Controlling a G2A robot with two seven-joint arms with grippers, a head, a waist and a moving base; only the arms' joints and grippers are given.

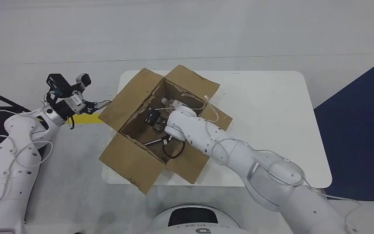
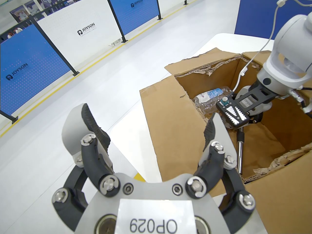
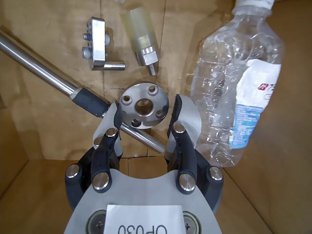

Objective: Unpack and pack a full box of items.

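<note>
Top view: an open brown cardboard box (image 1: 131, 96) sits on a white table (image 1: 274, 117), with the right gripper (image 1: 156, 120) lowered inside it. Its jaws stand apart on either side of a round steel flange disc with bolt holes (image 3: 156, 101), which rests on the box floor across a long steel rod with a black grip (image 3: 43, 69). Sharing the box floor are a crumpled clear plastic bottle with a white cap (image 3: 234, 93), a small bolted steel bracket (image 3: 97, 42) and a translucent cylinder with a threaded steel end (image 3: 141, 37). The left gripper (image 2: 149, 113) hangs outside the box, beside a flap, jaws wide apart and empty.
</note>
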